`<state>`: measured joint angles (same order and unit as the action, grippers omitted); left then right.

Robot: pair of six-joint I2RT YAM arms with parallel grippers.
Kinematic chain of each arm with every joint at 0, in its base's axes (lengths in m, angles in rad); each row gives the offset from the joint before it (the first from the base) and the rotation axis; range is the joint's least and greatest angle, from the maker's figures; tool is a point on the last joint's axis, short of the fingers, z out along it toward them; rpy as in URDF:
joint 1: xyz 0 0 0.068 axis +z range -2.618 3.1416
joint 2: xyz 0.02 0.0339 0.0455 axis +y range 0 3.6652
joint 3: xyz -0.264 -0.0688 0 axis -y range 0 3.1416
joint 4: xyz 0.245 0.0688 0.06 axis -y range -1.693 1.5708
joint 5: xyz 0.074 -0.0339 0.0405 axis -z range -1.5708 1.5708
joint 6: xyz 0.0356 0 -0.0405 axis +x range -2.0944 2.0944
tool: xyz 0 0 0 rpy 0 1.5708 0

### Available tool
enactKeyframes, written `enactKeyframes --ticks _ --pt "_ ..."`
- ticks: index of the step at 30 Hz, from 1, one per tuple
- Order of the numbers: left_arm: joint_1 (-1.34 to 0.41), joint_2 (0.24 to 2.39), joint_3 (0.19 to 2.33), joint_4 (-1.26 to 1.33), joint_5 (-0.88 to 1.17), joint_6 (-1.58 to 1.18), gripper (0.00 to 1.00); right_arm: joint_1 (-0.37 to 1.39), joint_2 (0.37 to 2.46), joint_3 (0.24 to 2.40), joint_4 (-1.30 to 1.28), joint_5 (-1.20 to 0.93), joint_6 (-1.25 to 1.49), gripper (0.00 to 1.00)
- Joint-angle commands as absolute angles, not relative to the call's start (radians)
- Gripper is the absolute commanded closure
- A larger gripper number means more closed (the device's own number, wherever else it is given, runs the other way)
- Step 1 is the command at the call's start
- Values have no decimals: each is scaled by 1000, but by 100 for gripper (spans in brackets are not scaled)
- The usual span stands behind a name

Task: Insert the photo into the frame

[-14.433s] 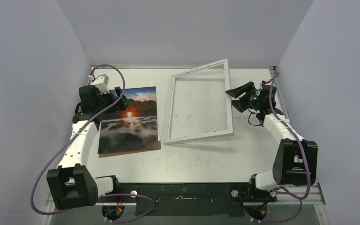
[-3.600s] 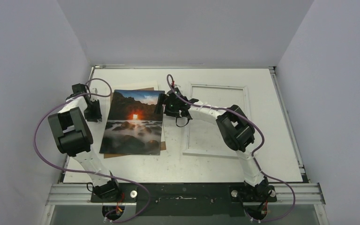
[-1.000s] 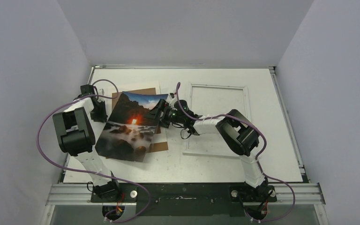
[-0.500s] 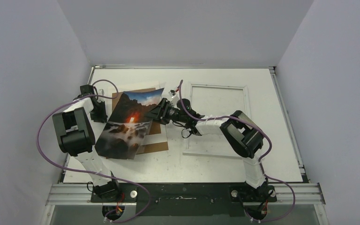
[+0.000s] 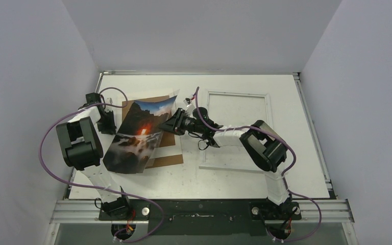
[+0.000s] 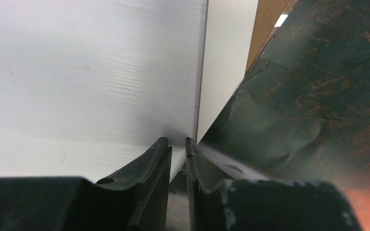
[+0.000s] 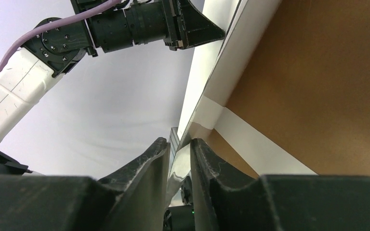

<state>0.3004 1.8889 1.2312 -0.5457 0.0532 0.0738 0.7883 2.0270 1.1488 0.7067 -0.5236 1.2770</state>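
I hold the photo (image 5: 135,135) tipped up on a slant over the brown board (image 5: 168,159). My left tool (image 5: 113,125) is pinching its left edge. My right tool (image 5: 169,125) is closing on its right edge. The left one is squeezed onto the thin sheet. The frame (image 5: 237,93) lies flat on the desk (image 5: 224,178), to the right of the photo and apart from it. Its long side runs away from me, like the photo's. My right arm is nearer to it, so I think the photo must travel right.

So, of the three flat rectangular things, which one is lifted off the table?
The photo, the sunset print: it is tilted up in the air, while the brown board and the white frame lie flat.
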Motion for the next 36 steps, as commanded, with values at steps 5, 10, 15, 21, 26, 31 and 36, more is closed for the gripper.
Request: enactKeyframes --ticks 5,10,15,21,26,31,36 --pt "323 1875 1254 -584 60 89 83 775 1977 1182 748 -542 1273 82" --pt "329 1875 1256 -583 51 93 83 768 1971 1168 759 -549 1279 82" --pt "339 1876 1263 -584 45 100 83 760 1956 1161 764 -560 1278 82" --pt "339 1876 1246 -576 50 99 83 757 1952 1159 761 -572 1278 71" --pt "337 1882 1237 -571 54 93 83 758 1962 1147 780 -572 1292 75" --pt "337 1879 1237 -572 53 100 83 758 1963 1149 769 -572 1289 84" --pt "337 1879 1246 -579 54 100 83 756 1957 1148 768 -579 1290 90"
